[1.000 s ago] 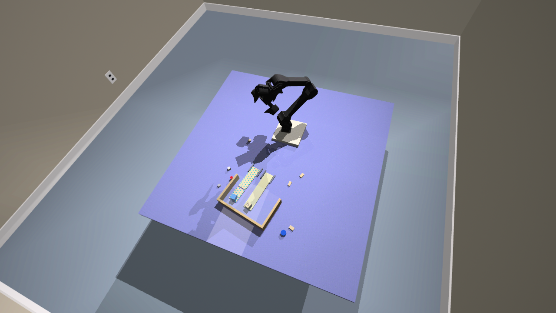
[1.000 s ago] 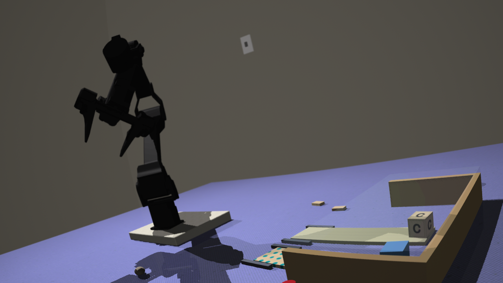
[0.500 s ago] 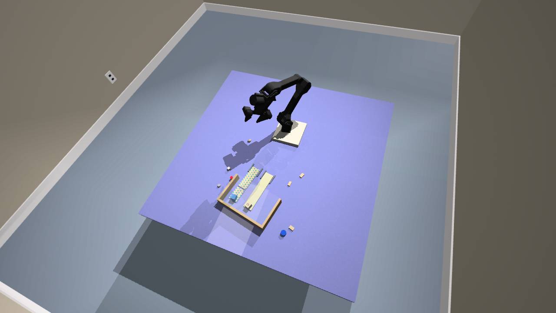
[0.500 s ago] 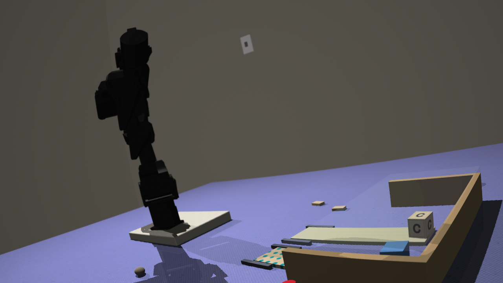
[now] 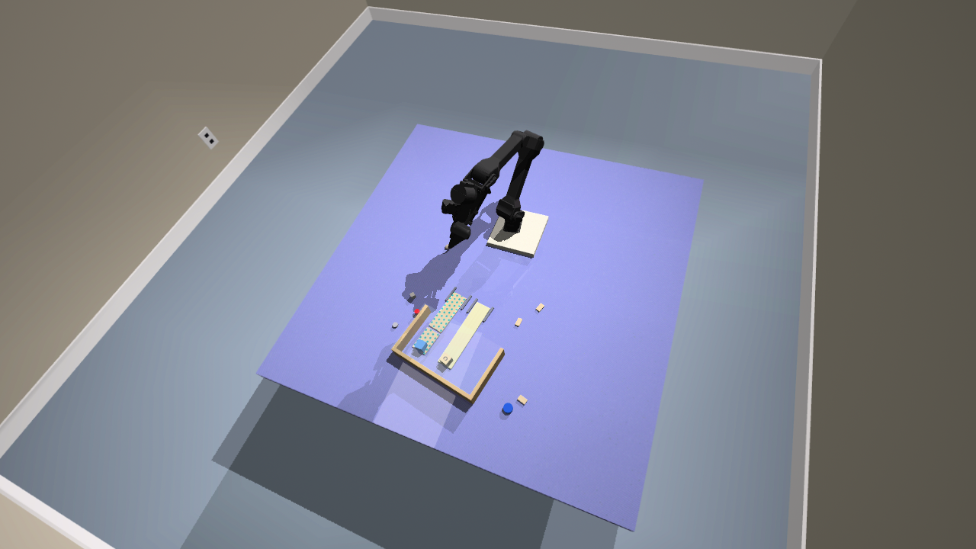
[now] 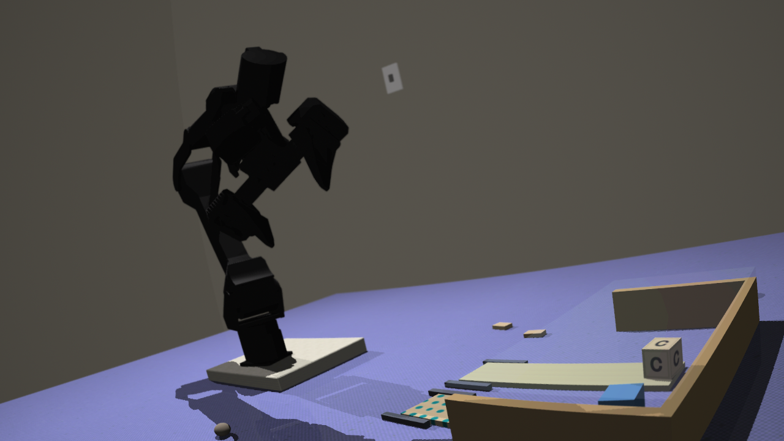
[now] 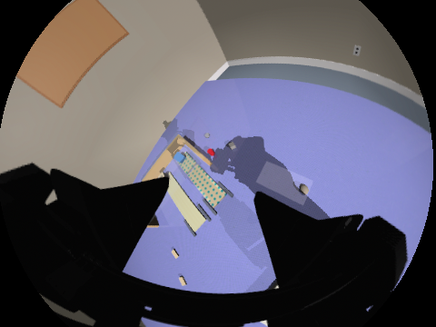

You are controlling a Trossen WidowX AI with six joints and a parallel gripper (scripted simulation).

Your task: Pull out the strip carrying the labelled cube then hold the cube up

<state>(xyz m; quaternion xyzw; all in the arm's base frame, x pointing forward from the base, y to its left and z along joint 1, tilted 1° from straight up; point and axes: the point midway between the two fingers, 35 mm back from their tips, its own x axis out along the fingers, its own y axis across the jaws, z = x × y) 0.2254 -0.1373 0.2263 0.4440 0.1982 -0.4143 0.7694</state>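
Wrist view looks down past two widely parted fingers with nothing between them, toward the wooden fence (image 7: 159,170) and the two strips lying side by side. The gripper (image 5: 455,235) hangs high near the arm's base plate (image 5: 535,242), well apart from everything it must touch. The plain cream strip (image 6: 554,375) runs unbroken and carries the labelled cube (image 6: 662,357) at its far end, against the fence (image 6: 712,351); the dotted strip (image 5: 447,313) shows a break partway along and ends by a blue block (image 5: 420,346). To do this approach well, the gripper should descend over the cream strip's near end, the end outside the fence by the dark bars (image 6: 467,385), aligned along the strip, and keep off the dotted one just beside it. From the wrist the cube itself is too small to make out, probably hidden behind the finger.
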